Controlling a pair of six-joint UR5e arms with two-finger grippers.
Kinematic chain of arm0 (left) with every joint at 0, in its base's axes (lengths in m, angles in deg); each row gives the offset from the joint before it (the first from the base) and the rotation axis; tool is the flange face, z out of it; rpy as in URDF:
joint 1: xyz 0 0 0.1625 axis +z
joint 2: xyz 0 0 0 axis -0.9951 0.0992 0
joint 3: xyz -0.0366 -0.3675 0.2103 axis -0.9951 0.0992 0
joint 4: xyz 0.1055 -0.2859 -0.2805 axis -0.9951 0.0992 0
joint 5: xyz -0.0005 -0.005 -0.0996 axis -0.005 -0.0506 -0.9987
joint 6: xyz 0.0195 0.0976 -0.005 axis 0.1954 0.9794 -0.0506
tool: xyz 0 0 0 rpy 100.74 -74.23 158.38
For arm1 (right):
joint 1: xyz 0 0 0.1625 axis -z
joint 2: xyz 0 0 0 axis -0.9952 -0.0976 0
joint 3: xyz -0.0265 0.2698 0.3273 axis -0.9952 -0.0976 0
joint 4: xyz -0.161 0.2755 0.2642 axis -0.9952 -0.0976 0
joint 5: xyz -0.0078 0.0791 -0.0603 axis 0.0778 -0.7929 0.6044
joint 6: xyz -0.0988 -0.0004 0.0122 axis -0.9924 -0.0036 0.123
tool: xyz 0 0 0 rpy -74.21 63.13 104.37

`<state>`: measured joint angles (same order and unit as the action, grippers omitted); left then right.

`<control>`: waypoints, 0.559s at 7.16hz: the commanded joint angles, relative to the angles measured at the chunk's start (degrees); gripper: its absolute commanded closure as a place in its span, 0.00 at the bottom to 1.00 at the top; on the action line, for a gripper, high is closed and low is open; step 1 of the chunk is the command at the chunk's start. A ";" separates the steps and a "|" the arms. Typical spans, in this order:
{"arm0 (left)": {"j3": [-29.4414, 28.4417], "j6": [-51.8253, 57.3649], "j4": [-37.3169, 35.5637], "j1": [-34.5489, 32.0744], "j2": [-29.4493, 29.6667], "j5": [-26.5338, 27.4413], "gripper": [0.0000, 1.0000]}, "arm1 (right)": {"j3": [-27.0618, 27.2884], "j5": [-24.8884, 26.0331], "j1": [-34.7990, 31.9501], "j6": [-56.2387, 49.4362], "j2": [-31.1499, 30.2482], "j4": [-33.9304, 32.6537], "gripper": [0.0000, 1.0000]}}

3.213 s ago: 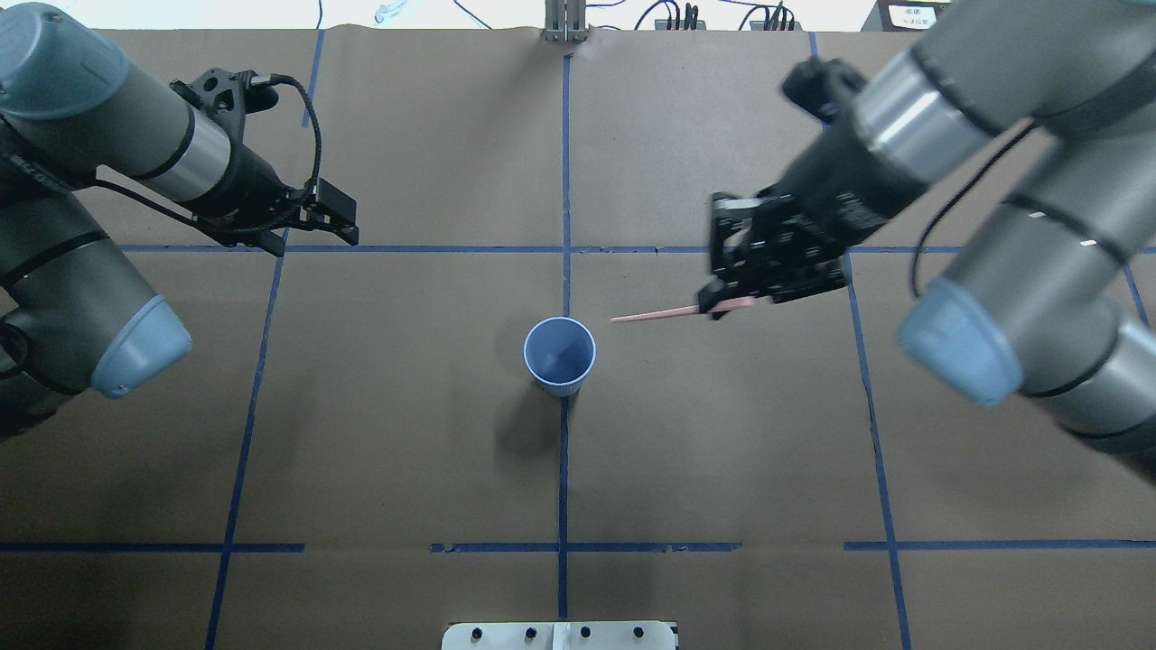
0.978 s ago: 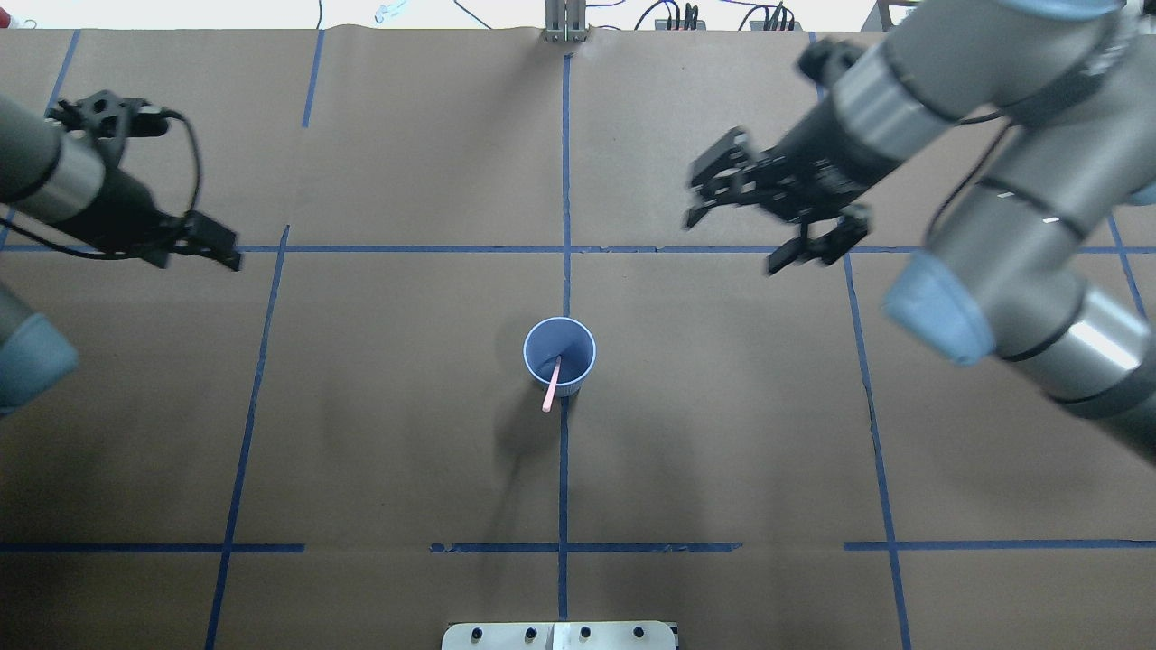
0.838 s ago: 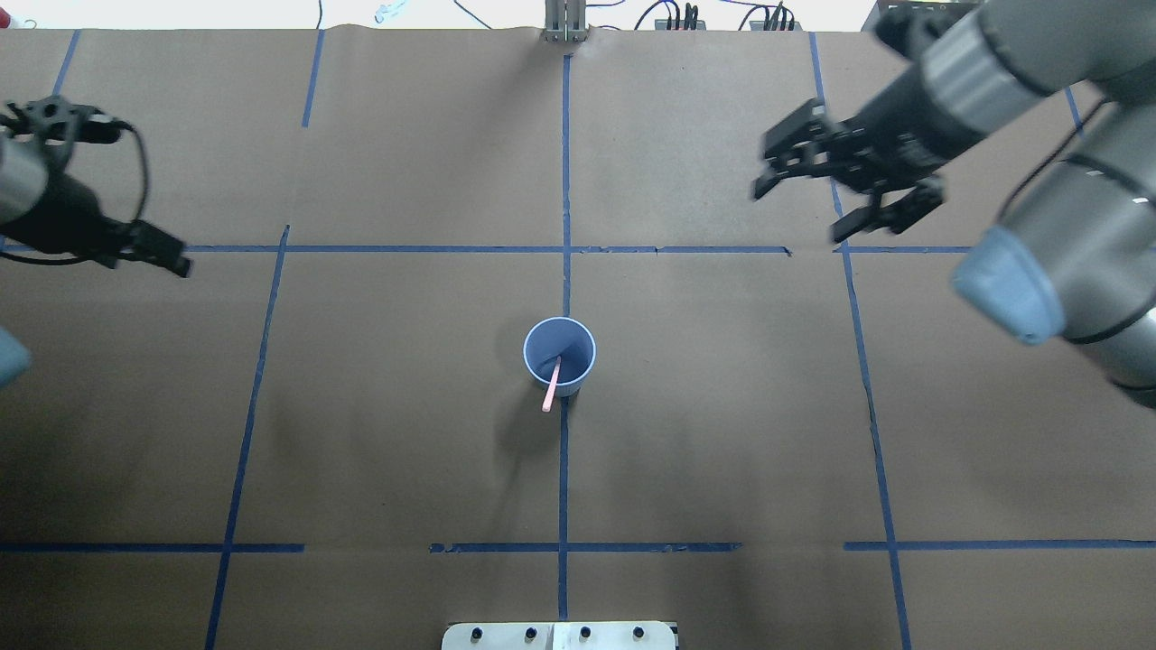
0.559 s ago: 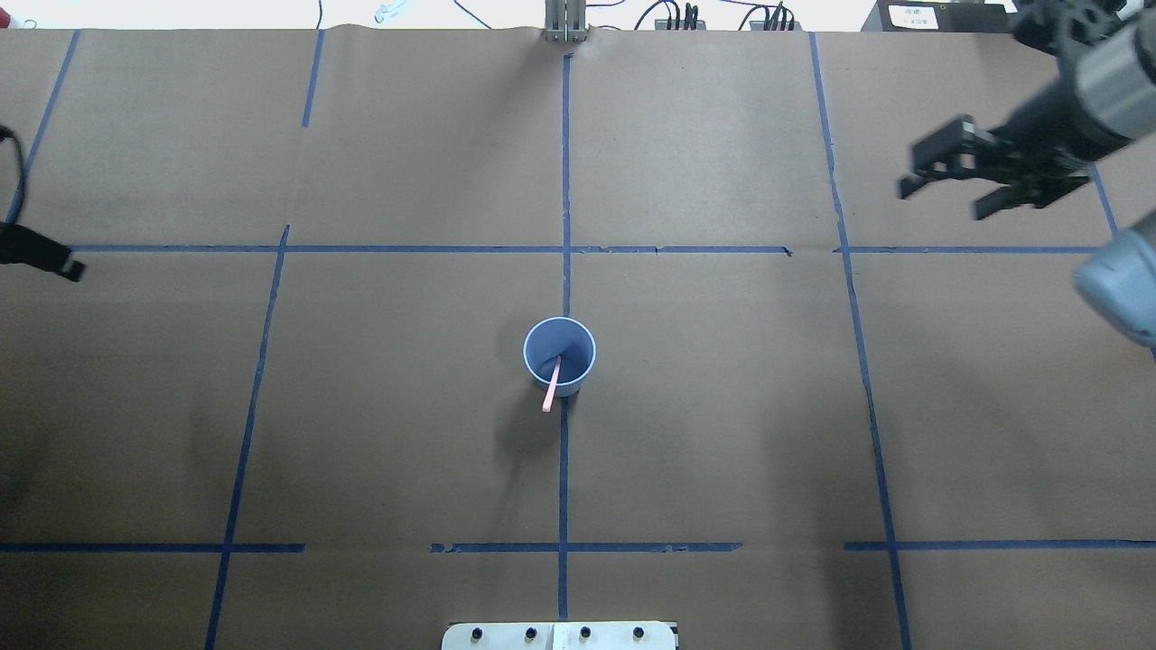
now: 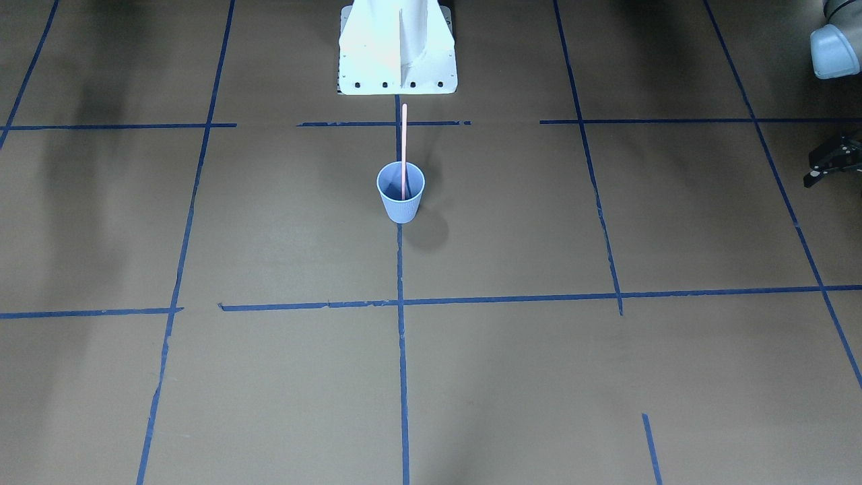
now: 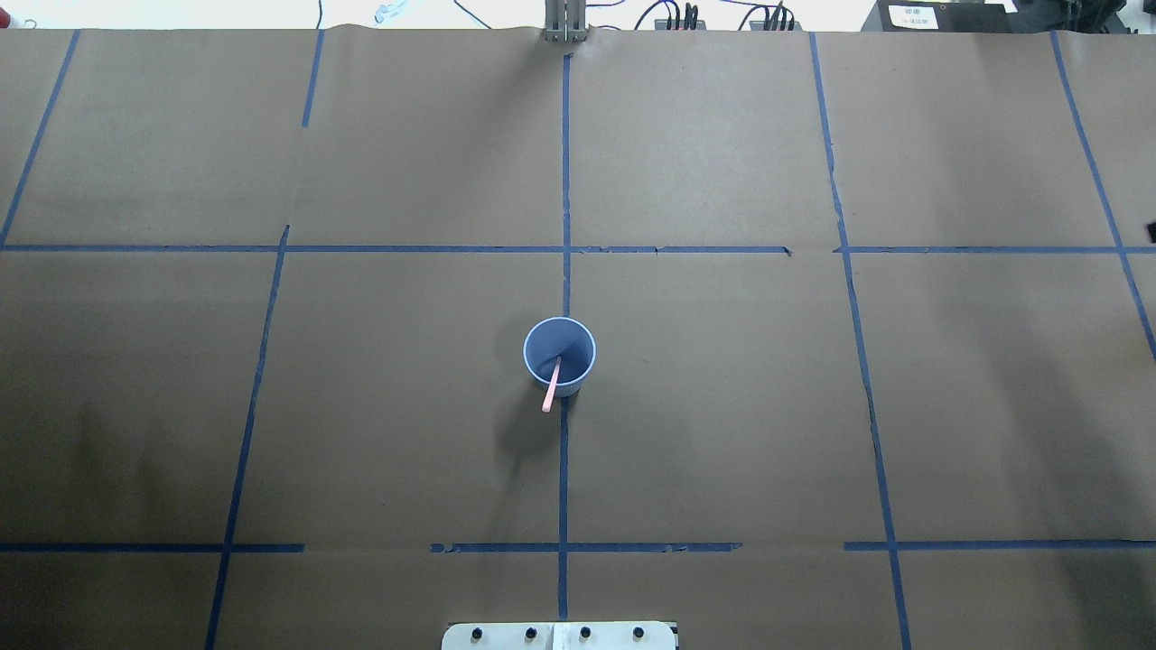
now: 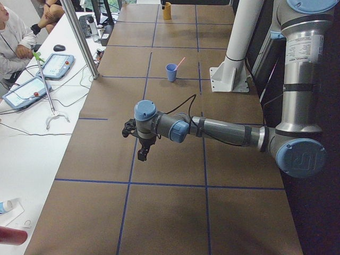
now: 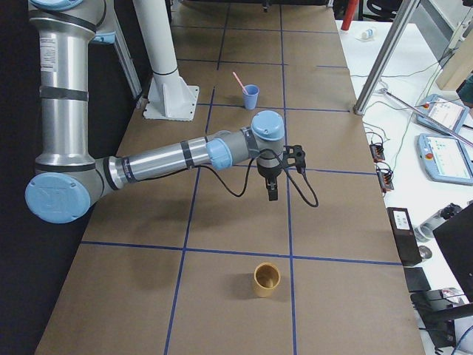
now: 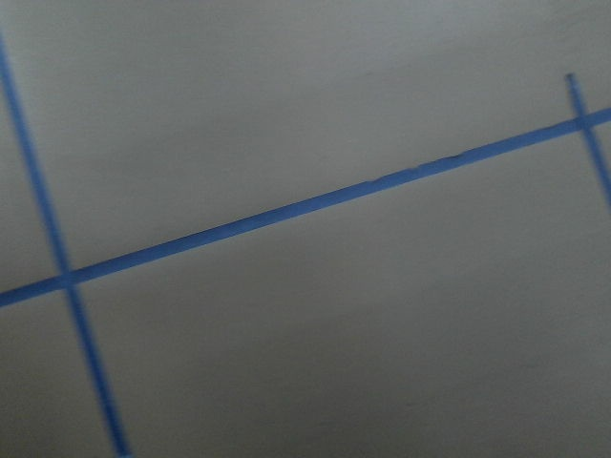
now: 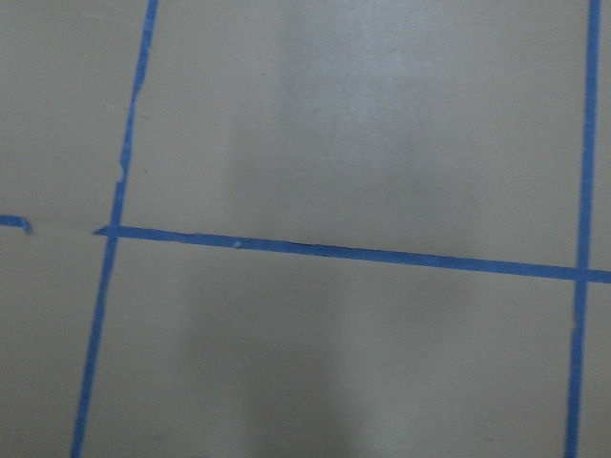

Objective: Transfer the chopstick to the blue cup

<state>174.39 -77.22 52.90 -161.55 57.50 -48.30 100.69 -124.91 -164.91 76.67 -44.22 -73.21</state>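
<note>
The blue cup stands upright at the table's middle on a blue tape line. The pale-pink chopstick stands in it and leans on the rim toward the robot's base; both also show in the front view, cup and chopstick. No gripper touches them. My left gripper hangs far out at the table's left end, cut by the frame edge; I cannot tell if it is open. My right gripper hovers far out at the right end; I cannot tell its state.
A gold cup stands near the table's right end, also seen far off in the left view. The robot's white base plate sits behind the blue cup. Blue tape lines grid the brown paper table. Both wrist views show only paper and tape.
Both arms have swung outward and left the overhead view, the right gripper open when last seen there. The chopstick has gone from the right gripper into the cup; the cup has not moved.
</note>
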 commanded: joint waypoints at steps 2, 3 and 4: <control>-0.27 0.15 -0.05 -0.63 -1.64 -2.45 0.00 | 0.00 -0.07 -7.45 -17.08 -2.97 -6.82 0.00; -0.54 0.06 -0.14 -0.63 -1.03 -2.45 0.00 | 0.88 0.10 -7.72 -17.12 -2.98 -8.15 0.00; 0.15 -0.02 -0.14 -0.63 -1.46 -2.54 0.00 | 0.80 0.45 -7.73 -17.21 -2.89 -8.25 0.00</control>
<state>174.18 -77.13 52.78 -162.15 56.20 -50.64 101.21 -124.78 -172.22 60.32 -47.10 -80.49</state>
